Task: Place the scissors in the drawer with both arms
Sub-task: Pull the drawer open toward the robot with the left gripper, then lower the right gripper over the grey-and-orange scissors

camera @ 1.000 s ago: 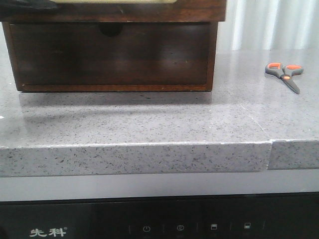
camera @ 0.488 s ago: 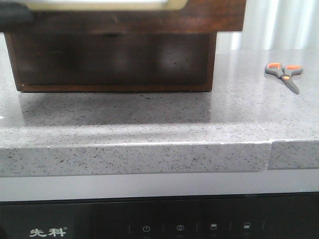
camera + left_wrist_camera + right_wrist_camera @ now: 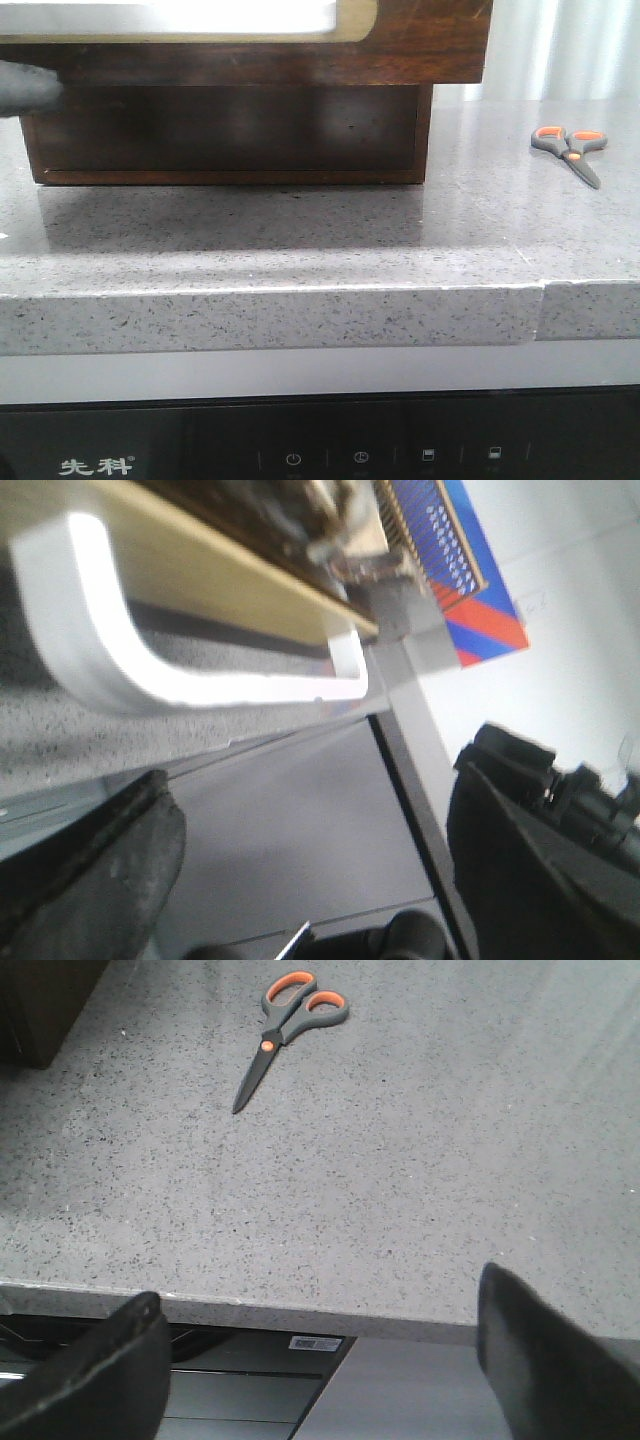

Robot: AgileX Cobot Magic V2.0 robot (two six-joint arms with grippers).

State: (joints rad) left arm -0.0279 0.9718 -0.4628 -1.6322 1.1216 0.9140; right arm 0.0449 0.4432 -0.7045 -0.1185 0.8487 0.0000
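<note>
The scissors [image 3: 570,148], dark grey with orange-lined loops, lie flat on the counter at the right, well away from the cabinet. They also show in the right wrist view [image 3: 285,1030], far ahead of my right gripper [image 3: 320,1360], which is open and empty over the counter's front edge. The drawer [image 3: 420,50] with the white handle [image 3: 180,15] sticks out of the cabinet towards the camera. My left gripper [image 3: 25,88] is a dark blur under the drawer's left end. In the left wrist view its jaws stand wide apart [image 3: 315,870] with nothing between them, near the drawer's white handle [image 3: 100,630].
The wooden cabinet's plain lower drawer [image 3: 230,130] sits shut under the pulled-out one. The speckled grey counter [image 3: 300,240] ends in a thick front edge [image 3: 270,320]. A black appliance panel [image 3: 320,450] lies below it.
The white-handled drawer has slid out further towards the camera and now hides the lower drawer's finger notch. My left gripper's dark shape has come lower at the left edge. The scissors have not moved.
</note>
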